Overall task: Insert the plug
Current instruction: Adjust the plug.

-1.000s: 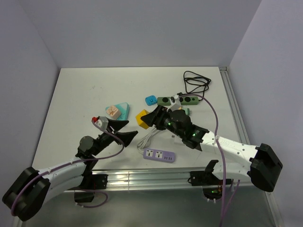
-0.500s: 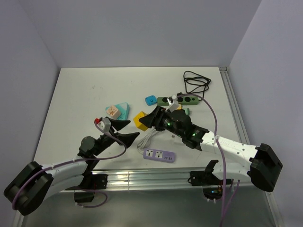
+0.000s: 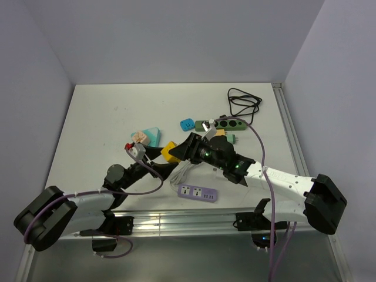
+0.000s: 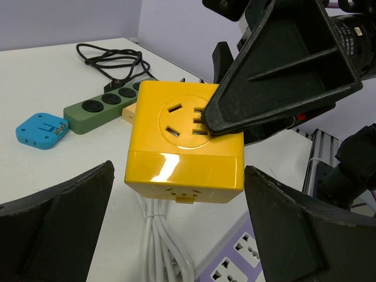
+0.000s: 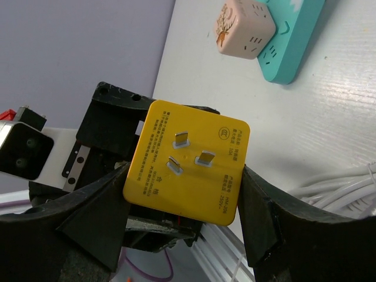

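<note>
Between the right fingers [image 5: 88,223] the yellow cube plug [image 5: 188,170] is pinched by two opposite sides. It seems to hang well above the desk [image 3: 106,117], and its three prongs are turned back toward the right wrist. Around the cube the left fingers [image 4: 53,235] are spread wide, one on each flank. They face its socket side and neither touches it. Under both pairs of fingers lies a bundled white cable [image 3: 183,170], and the purple power strip [image 3: 197,192] sits a little nearer the arm bases.

We judge this to be a handover before the insertion itself. The left fingers next need to close squarely on the free sides of the cube, and only then should the right fingers let go. That leaves the prongs clear to go to a socket.

A second ago the left fingers stood well apart from the cube, off to its left. Since then they have come in to bracket it, and the right fingers have kept their pinch and carried the cube slightly toward them.
</note>
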Robot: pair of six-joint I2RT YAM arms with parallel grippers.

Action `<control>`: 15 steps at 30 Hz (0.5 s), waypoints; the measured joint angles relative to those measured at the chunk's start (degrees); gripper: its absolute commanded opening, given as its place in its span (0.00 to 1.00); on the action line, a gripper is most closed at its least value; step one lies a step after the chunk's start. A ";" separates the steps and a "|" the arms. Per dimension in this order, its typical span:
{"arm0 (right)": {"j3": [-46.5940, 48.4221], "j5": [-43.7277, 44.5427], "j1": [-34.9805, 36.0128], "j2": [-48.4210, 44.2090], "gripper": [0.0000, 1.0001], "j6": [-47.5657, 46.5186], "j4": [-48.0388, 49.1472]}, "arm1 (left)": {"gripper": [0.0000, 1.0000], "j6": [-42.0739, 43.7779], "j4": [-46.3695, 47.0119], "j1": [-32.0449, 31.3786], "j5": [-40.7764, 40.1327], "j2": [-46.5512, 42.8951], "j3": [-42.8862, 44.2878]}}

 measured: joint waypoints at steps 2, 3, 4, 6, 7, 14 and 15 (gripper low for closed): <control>0.00 -0.15 0.00 0.00 0.11 0.02 0.11 | 0.90 0.15 0.20 -0.26 0.02 1.03 0.57; 0.00 -0.20 0.00 0.00 0.11 0.02 0.13 | 0.89 0.13 0.20 -0.37 0.02 1.44 0.90; 0.00 -0.24 0.00 0.00 0.11 0.02 0.13 | 0.88 0.13 0.26 -0.48 0.00 1.97 1.27; 0.00 -0.33 0.00 0.00 0.11 0.02 0.15 | 0.88 0.11 0.72 -0.61 0.00 2.82 1.75; 0.00 -0.33 0.00 0.00 0.11 0.02 0.15 | 0.86 0.11 1.03 -0.63 0.00 3.10 1.84; 0.00 -0.24 0.00 0.00 0.11 -0.07 0.39 | 0.96 0.15 1.03 -0.96 0.00 3.26 2.03; 0.00 -0.07 0.00 0.00 0.11 -0.24 0.31 | 0.96 0.15 0.94 -0.98 0.00 3.15 2.08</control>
